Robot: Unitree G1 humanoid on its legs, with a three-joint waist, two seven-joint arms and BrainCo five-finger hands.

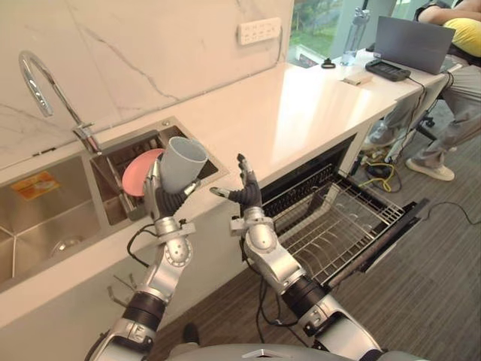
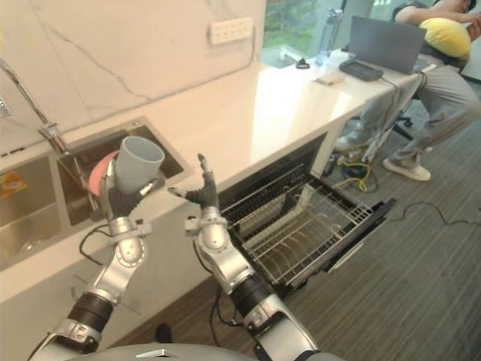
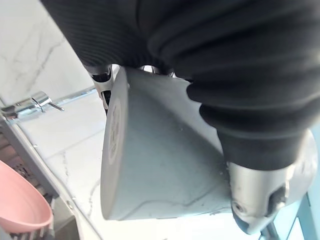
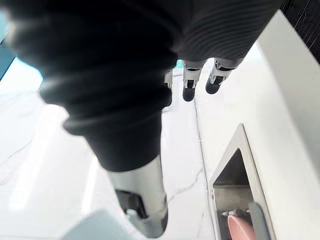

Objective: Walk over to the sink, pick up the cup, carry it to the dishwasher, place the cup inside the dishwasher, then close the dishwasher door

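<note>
My left hand (image 1: 161, 197) is shut on a grey cup (image 1: 181, 163), held up above the counter's front edge with its mouth tilted up and to the right. From the left wrist the cup (image 3: 160, 160) fills the space between the fingers and thumb. Just right of the cup my right hand (image 1: 246, 192) is raised with straight fingers, open and touching nothing. The dishwasher (image 1: 342, 218) stands open under the counter at the right, its wire rack (image 1: 331, 226) pulled out and bare.
A steel sink (image 1: 52, 218) with a curved tap (image 1: 45, 90) lies at the left; a pink bowl (image 1: 139, 171) rests in its small side basin. A person sits at the far right by a laptop (image 1: 413, 41). Cables lie on the floor there.
</note>
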